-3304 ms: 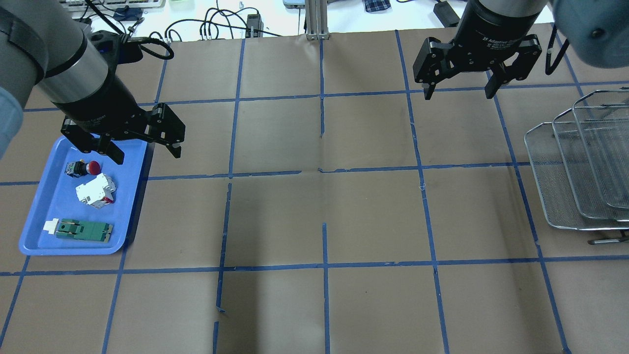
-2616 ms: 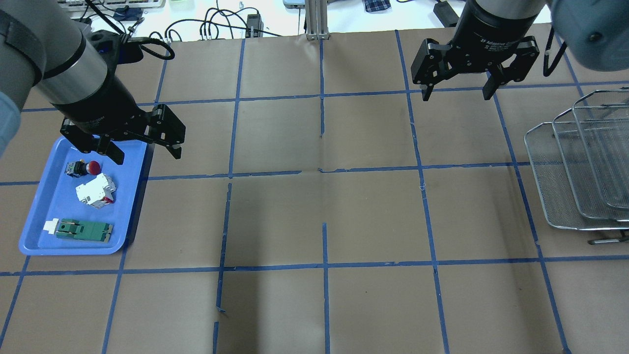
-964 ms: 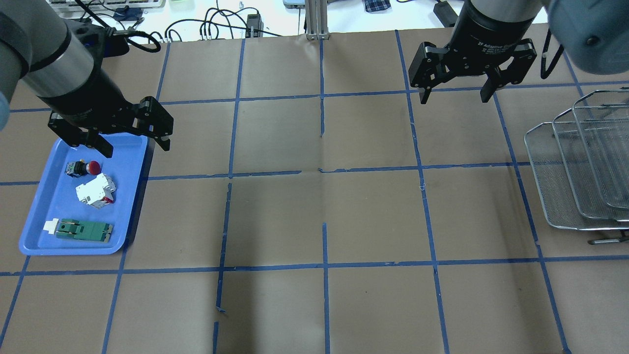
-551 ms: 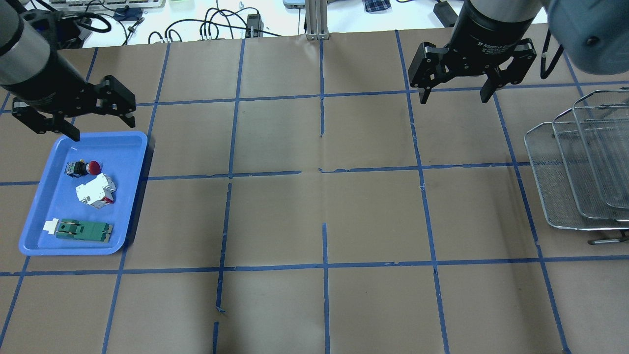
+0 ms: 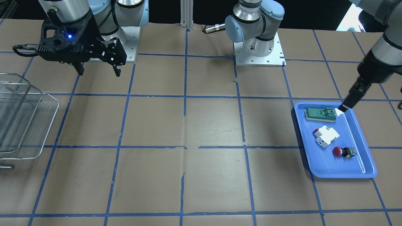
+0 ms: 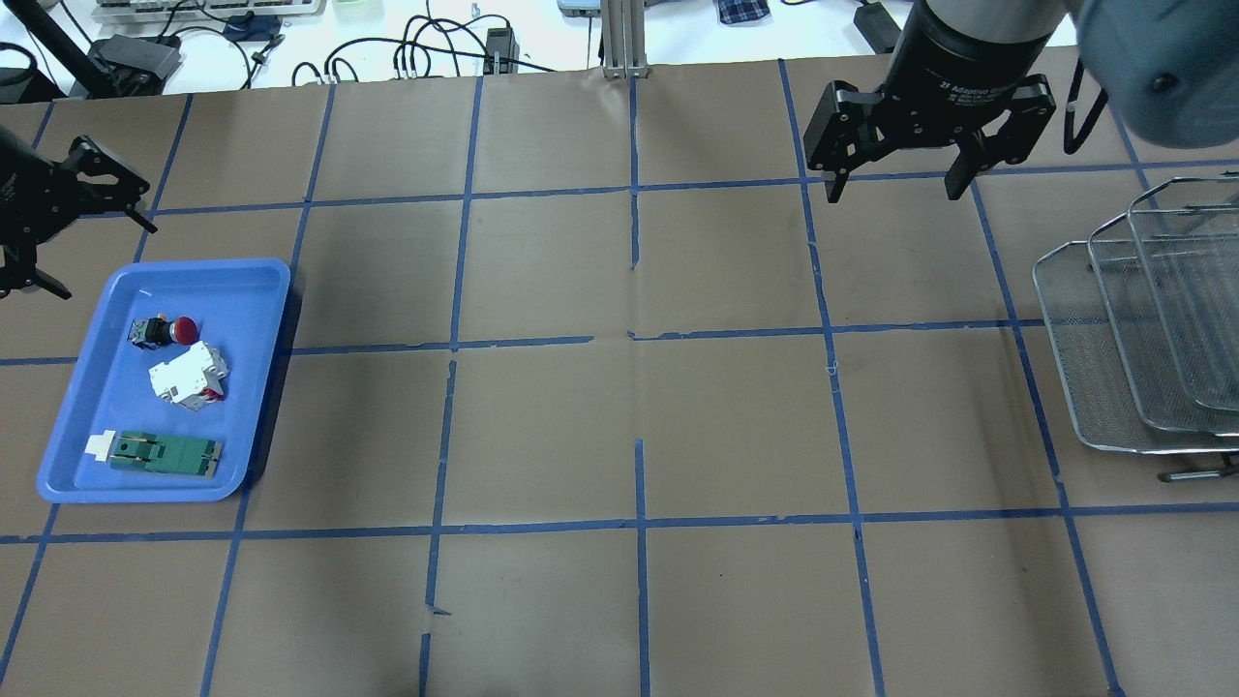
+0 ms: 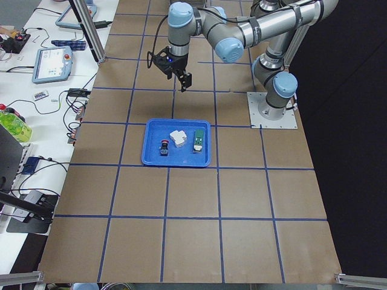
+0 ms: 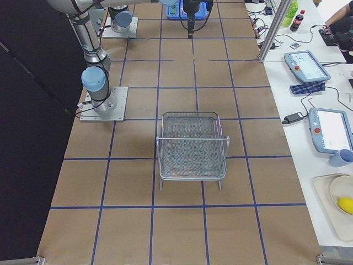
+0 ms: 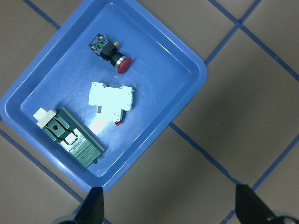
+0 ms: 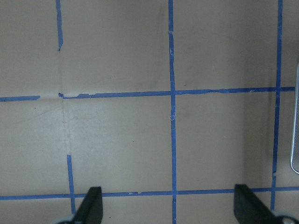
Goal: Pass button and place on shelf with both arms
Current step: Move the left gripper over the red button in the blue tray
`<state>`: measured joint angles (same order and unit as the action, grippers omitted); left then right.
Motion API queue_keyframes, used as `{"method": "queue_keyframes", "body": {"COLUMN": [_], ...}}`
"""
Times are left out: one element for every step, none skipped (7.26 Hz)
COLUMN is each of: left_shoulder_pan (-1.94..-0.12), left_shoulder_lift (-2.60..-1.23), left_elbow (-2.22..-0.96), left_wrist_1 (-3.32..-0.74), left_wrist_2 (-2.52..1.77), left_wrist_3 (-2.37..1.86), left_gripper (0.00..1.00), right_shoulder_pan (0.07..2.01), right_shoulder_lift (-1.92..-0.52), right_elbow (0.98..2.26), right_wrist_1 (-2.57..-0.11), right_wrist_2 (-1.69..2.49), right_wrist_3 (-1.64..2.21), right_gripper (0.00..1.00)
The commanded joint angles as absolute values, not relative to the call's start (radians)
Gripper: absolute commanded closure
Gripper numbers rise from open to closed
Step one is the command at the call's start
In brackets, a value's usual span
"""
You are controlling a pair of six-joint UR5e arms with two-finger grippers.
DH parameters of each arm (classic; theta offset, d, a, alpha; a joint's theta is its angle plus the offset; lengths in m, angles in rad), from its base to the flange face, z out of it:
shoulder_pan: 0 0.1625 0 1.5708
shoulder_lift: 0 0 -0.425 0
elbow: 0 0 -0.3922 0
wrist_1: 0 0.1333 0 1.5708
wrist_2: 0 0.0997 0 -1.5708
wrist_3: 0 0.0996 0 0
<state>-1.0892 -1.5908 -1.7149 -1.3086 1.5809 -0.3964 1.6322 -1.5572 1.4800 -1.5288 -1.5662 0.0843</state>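
The button (image 6: 166, 331), red cap and black body, lies on its side at the far end of the blue tray (image 6: 247, 387). It also shows in the front view (image 5: 344, 152) and the left wrist view (image 9: 112, 51). My left gripper (image 6: 106, 259) is open and empty, raised beyond the tray's far left corner; the left wrist view (image 9: 170, 210) looks down on the whole tray. My right gripper (image 6: 893, 189) is open and empty, above the table's far right. The wire-mesh shelf (image 6: 1133, 358) stands at the right edge, below and right of it.
A white block with a red tab (image 6: 189, 378) and a flat green board (image 6: 160, 453) lie in the tray next to the button. Cables (image 6: 416, 53) and an aluminium post (image 6: 619, 39) lie beyond the table's far edge. The arm bases (image 5: 259, 50) stand at the robot's side.
My left gripper has moved left and away from above the tray's far end to the view's left edge. The right gripper has barely shifted. The button has not moved.
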Motion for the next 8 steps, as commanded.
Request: {"method": "queue_keyframes", "body": {"left_shoulder_pan": [-0.984, -0.970, -0.966, -0.966, -0.965, -0.960, -0.951, -0.951], "left_shoulder_lift": [-1.694, -1.744, -1.788, -1.828, -1.860, -1.911, -1.961, -2.008], "left_elbow": [-1.739, -1.730, -1.723, -1.720, -1.720, -1.720, -1.697, -1.674], "left_wrist_1": [-1.211, -1.210, -1.209, -1.171, -1.098, -1.083, -1.024, -1.008], "left_wrist_2": [1.583, 1.580, 1.575, 1.574, 1.580, 1.578, 1.572, 1.572], "left_wrist_3": [-0.547, -0.654, -0.678, -0.681, -0.680, -0.690, -0.712, -0.715], "left_gripper": [0.00, 0.00, 0.00, 0.00, 0.00, 0.00, 0.00, 0.00], "right_shoulder_pan": [1.632, 1.632, 1.632, 1.632, 1.632, 1.632, 1.632, 1.632], "right_shoulder_lift": [-1.548, -1.546, -1.548, -1.549, -1.546, -1.551, -1.549, -1.551], "right_elbow": [1.482, 1.482, 1.482, 1.482, 1.482, 1.482, 1.482, 1.482], "right_wrist_1": [-1.532, -1.532, -1.532, -1.531, -1.529, -1.529, -1.529, -1.529], "right_wrist_2": [-1.569, -1.569, -1.569, -1.566, -1.566, -1.566, -1.565, -1.563], "right_wrist_3": [0.084, 0.084, 0.083, 0.083, 0.083, 0.081, 0.078, 0.078], "right_gripper": [0.00, 0.00, 0.00, 0.00, 0.00, 0.00, 0.00, 0.00]}}
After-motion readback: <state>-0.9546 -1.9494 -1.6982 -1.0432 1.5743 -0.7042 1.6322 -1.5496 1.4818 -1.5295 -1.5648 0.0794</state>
